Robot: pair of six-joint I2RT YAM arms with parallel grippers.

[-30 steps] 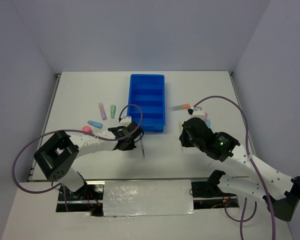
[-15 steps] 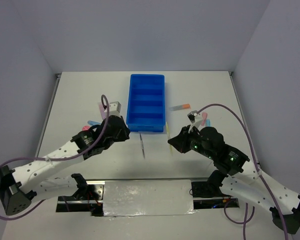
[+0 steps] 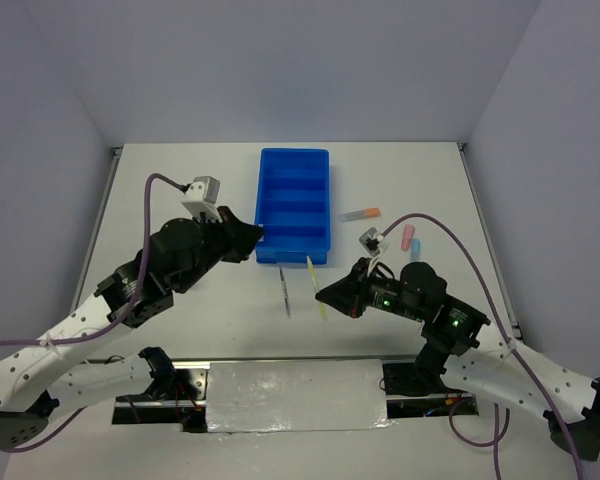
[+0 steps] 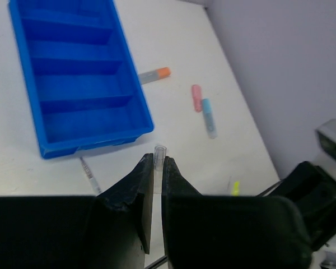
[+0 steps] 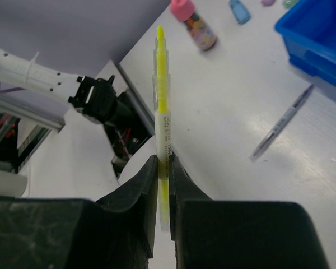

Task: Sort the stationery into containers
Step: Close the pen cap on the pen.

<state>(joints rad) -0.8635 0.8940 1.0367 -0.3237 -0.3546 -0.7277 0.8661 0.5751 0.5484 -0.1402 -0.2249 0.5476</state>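
Bright blue rectangular plastic tray (image 3: 261,210) on white desk (image 3: 180,180), four compartments showing bare blue floor, left claw (image 4: 157,168) raised beside its near corner, pinching thin clear stick (image 4: 159,152), right claw (image 5: 163,168) clamping thin yellow pen (image 5: 162,84) above desk.

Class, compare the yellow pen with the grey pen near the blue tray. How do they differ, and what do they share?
The yellow pen is clamped in the right gripper; the grey pen lies free on the table. The yellow pen has a clear barrel with a yellow core; the grey pen is dull grey. Both are thin sticks outside the blue tray.
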